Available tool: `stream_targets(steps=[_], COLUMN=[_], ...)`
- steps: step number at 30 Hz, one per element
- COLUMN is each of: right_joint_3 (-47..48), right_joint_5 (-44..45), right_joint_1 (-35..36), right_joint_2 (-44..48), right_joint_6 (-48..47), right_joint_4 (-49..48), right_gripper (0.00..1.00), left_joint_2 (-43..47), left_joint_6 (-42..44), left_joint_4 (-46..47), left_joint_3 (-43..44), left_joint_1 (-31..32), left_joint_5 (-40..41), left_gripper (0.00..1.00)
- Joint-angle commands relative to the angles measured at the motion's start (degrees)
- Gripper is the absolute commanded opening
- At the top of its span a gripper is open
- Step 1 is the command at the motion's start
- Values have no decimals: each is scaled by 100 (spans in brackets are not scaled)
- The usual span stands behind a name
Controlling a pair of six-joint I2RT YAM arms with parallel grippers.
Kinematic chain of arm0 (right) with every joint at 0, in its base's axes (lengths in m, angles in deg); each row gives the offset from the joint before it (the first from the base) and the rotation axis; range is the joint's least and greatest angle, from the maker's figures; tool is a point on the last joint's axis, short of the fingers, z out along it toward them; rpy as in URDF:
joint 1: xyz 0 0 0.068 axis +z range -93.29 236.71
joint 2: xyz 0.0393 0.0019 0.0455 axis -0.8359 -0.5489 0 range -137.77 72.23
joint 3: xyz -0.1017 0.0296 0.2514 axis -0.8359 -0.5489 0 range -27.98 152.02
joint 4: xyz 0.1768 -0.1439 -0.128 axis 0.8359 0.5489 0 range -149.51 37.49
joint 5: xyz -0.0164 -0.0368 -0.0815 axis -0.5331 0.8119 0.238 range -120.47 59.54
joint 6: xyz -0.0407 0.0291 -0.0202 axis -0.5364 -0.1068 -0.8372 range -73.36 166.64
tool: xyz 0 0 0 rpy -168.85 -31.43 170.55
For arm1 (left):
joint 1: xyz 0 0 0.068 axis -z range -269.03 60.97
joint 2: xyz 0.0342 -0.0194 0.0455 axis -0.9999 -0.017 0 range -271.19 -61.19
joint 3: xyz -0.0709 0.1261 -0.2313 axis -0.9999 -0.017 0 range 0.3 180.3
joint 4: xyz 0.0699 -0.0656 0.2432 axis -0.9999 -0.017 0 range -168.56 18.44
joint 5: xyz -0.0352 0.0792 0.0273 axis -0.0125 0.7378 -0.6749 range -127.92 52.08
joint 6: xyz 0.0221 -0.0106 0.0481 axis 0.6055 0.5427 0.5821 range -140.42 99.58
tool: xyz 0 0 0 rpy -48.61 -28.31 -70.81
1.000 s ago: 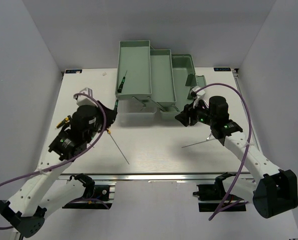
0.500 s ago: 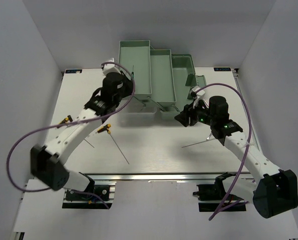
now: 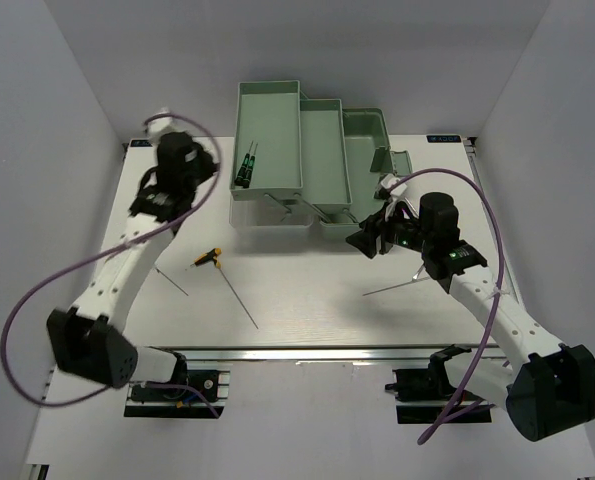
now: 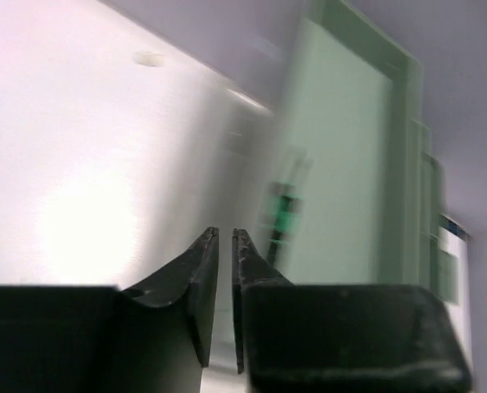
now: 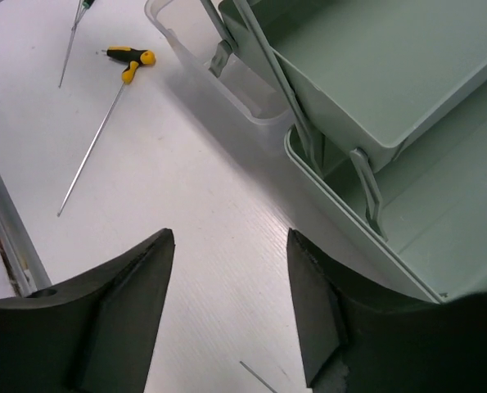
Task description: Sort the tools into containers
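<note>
Left fingers (image 4: 198, 278) nearly closed, empty, near leftmost tray (image 3: 277, 130) holding two green screwdrivers (image 3: 245, 165). Right fingers (image 5: 137, 303) spread wide, empty, beside toolbox (image 3: 362, 130). Yellow-black screwdriver (image 3: 208, 258) and bare rods (image 3: 242, 300) lie loose on tabletop (image 3: 307, 290). Best next: pinch handle squarely, clear tray wall before release.

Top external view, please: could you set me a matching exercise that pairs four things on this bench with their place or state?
Things:
1. green-black screwdrivers
2. yellow-black screwdriver
3. left gripper
4. right gripper

Places or states:
A. open, empty
B. lying on the table
C. shut, empty
D. inside the leftmost tray

Pairs: 1-D, 2-B, 3-C, 4-A.
</note>
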Motion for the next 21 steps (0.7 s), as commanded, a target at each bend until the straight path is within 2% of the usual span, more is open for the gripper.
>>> stream_targets(steps=[1, 3, 4, 5, 6, 7, 9, 10, 13, 21], right_joint_3=[148, 139, 139, 147, 156, 165, 209, 244, 393, 420], right_joint_5=[-207, -216, -268, -303, -330, -347, -461, -540, -637, -576], right_joint_1=[-30, -21, -30, -21, -21, -21, -21, -21, -30, -21], right_joint_2=[28, 2, -25, -42, -60, -77, -148, -218, -350, -429], right_joint_6=[-271, -350, -376, -403, -403, -412, -456, -534, -657, -693], right_joint_4=[-199, -216, -216, -199, -190, -164, -103, -6, 257, 320], right_gripper=[60, 45, 29, 21, 15, 15, 25, 39, 55, 58], left_joint_2=[795, 1059, 1103, 1138, 1139, 1113, 859, 736, 112, -1531], left_joint_6=[-160, -266, -266, -266, -214, -205, -126, -82, 242, 1376], left_joint_4=[-711, -921, -922, -879, -800, -747, -641, -598, -431, -421], left_joint_3=[-703, -1299, -1503, -1697, -2047, -2189, -2418, -2454, -2384, -1576], left_joint_1=[-841, -1220, -1587, -1765, -1880, -2273, -2513, -2766, -3162, -3568], left_joint_5=[57, -152, -276, -390, -556, -584, -698, -760, -830, -945], left_gripper=[22, 18, 18, 21, 25, 41, 53, 57, 60, 64])
